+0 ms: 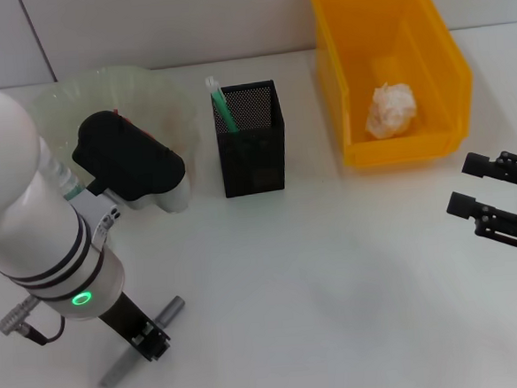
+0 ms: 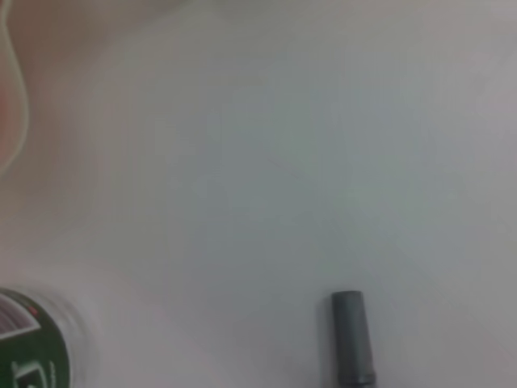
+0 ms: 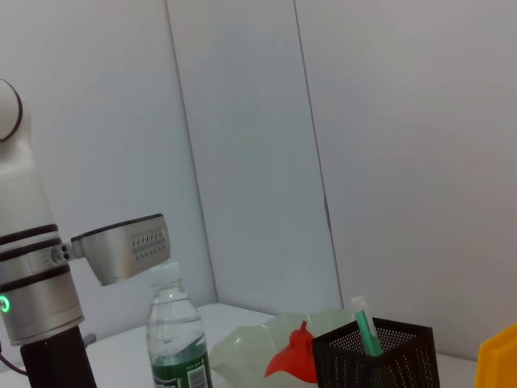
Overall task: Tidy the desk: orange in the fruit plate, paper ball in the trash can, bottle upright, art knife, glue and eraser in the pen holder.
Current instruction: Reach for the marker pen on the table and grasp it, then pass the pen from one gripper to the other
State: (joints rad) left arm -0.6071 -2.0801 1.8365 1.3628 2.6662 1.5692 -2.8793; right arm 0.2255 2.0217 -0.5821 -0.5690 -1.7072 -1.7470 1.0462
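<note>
The orange [image 1: 126, 122] shows as a red sliver in the pale green fruit plate [image 1: 74, 98], mostly behind my left arm; the right wrist view also catches the orange [image 3: 292, 360]. In the yellow trash can [image 1: 435, 48] lies the paper ball [image 1: 392, 109]. Upright by the plate stands the bottle [image 3: 175, 339], largely covered in the head view. A green-and-white glue stick [image 1: 221, 103] sticks out of the pen holder [image 1: 254, 150]. My left gripper [image 1: 150, 337] is low over the middle of the grey art knife [image 1: 171, 312] lying on the table. My right gripper [image 1: 498, 199] hovers open at the right. The eraser is out of view.
The white table [image 1: 337, 295] runs up to a pale wall at the back. My left arm's black wrist housing [image 1: 128, 163] hangs over the bottle and the plate's near rim. The left wrist view shows the knife's end [image 2: 353, 335] and the bottle's green label [image 2: 28, 360].
</note>
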